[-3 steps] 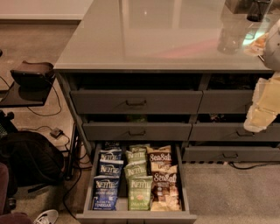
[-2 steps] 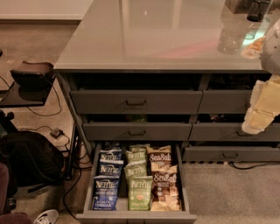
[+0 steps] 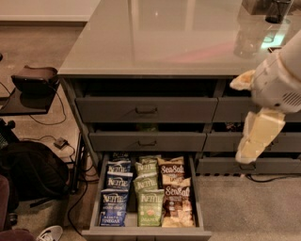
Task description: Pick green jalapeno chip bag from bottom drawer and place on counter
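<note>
The bottom drawer is pulled open at the lower middle. It holds three columns of bags: dark blue Kettle bags on the left, green jalapeno chip bags in the middle, brown-and-cream Sea Salt bags on the right. The nearest green jalapeno chip bag lies at the drawer's front, with two more green bags behind it. The counter spans the top. My gripper hangs at the right on the white arm, in front of the right-hand drawers, well above and to the right of the open drawer.
Two upper drawers with bar handles sit slightly open above the bottom one. A clear cup and a dark container stand on the counter's far right. A small black side table, a black bag and cables are on the left.
The arm and gripper have moved left and down, further into view in front of the right-hand drawers. The bags and drawers have not moved.
</note>
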Robot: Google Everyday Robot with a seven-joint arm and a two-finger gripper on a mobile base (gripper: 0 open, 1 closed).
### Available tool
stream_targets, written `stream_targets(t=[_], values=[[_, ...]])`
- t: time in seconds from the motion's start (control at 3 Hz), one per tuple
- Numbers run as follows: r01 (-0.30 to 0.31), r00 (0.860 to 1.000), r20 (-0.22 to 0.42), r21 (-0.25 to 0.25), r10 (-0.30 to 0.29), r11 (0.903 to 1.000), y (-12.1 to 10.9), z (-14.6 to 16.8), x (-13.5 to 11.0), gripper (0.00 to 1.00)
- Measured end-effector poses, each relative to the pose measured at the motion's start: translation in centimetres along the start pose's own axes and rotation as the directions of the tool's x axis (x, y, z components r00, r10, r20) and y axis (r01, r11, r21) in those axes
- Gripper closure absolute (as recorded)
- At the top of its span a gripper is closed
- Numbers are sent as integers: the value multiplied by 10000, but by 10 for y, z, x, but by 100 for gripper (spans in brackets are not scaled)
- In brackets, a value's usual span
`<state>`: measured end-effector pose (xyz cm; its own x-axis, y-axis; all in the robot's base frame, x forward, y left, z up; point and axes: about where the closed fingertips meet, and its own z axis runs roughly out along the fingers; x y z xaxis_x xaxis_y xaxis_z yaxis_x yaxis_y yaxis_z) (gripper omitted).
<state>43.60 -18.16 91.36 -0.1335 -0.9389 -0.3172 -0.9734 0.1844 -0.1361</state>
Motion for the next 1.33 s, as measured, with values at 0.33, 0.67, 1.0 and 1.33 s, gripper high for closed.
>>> stream_targets(t=[0.33,0.67,1.0,1.33], values=[[20,9987,515,-232,-8,9997,4,40,0,0],[-240,9967,779,75,233,9997,2,76,4,0],[-602,9918,1163,550,535,9967,-9,113,12,0],[-877,9827,1695,687,751,9938,-17,142,19,0]])
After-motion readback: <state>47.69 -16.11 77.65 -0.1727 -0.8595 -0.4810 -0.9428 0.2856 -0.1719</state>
